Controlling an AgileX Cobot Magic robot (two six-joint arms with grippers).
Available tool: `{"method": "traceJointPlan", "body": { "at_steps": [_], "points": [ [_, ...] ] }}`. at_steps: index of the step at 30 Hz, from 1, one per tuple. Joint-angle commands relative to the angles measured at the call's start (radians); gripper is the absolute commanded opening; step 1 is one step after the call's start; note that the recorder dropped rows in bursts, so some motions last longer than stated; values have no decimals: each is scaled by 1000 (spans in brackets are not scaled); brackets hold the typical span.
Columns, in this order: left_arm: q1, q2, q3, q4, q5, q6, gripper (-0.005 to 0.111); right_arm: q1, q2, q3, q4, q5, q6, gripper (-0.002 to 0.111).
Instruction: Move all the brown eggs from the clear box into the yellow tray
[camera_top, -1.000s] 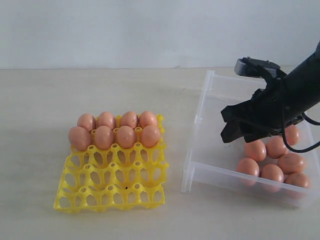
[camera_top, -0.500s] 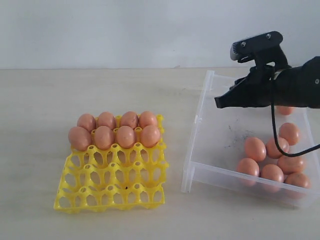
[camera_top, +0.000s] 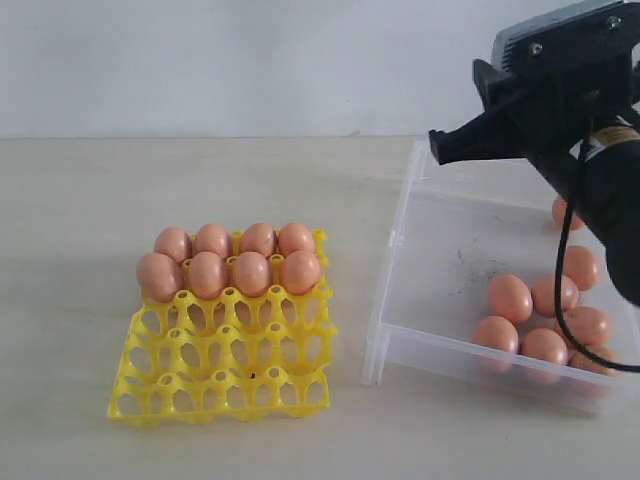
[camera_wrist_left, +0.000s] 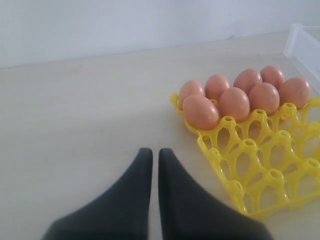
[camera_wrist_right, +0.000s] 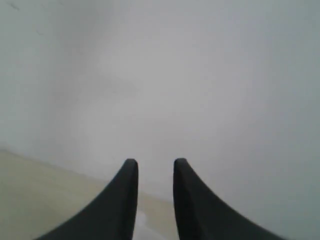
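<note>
hand, right (camera_wrist_right: 155, 161): narrowly apart, empty, above clear box (camera_top: 394, 250) edge | hand, left (camera_wrist_left: 155, 151): together

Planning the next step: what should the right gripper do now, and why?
Probably descend into the clear box onto a brown egg: the right gripper hangs empty above it, eggs remain inside, and the yellow tray has free cups.

Your right gripper (camera_top: 437, 147) hangs over the far left corner of the box (camera_top: 400, 215). Below it and off to its right, a cluster of eggs (camera_top: 510, 297) lies in the box's near right part. The tray (camera_top: 220, 385) sits well to its left, beside the box. Eight more eggs fill the tray's two far rows.
</note>
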Motion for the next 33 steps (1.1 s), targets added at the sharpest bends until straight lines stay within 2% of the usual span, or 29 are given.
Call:
{"method": "traceJointPlan", "body": {
  "at_steps": [1, 5, 8, 10, 11, 12, 14, 16, 21, 33],
  "points": [
    [-5, -3, 3, 2, -3, -8, 4, -23, -29, -114, 504, 534, -472, 17],
    [-5, -3, 3, 2, -3, -8, 4, -91, -23, -183, 729, 910, -602, 18],
    [-5, -3, 3, 2, -3, -8, 4, -154, 1, -191, 760, 1016, -593, 19],
    [-5, -3, 3, 2, -3, -8, 4, -207, 34, -189, 737, 1068, -561, 36],
    [-5, -3, 3, 2, -3, -8, 4, -251, 55, -189, 667, 1121, -457, 47],
    [-5, -3, 3, 2, -3, -8, 4, -270, 64, -189, 595, 1156, -370, 49],
    [-5, -3, 3, 2, -3, -8, 4, -297, 83, -207, 150, 1303, 63, 49],
    [-5, -3, 3, 2, -3, -8, 4, -295, 89, -236, 6, 1386, 243, 49],
    [-5, -3, 3, 2, -3, -8, 4, -295, 95, -255, 4, 1416, 252, 49],
    [-5, -3, 3, 2, -3, -8, 4, -294, 268, -389, 1, 1485, 267, 49]
  ]
}}
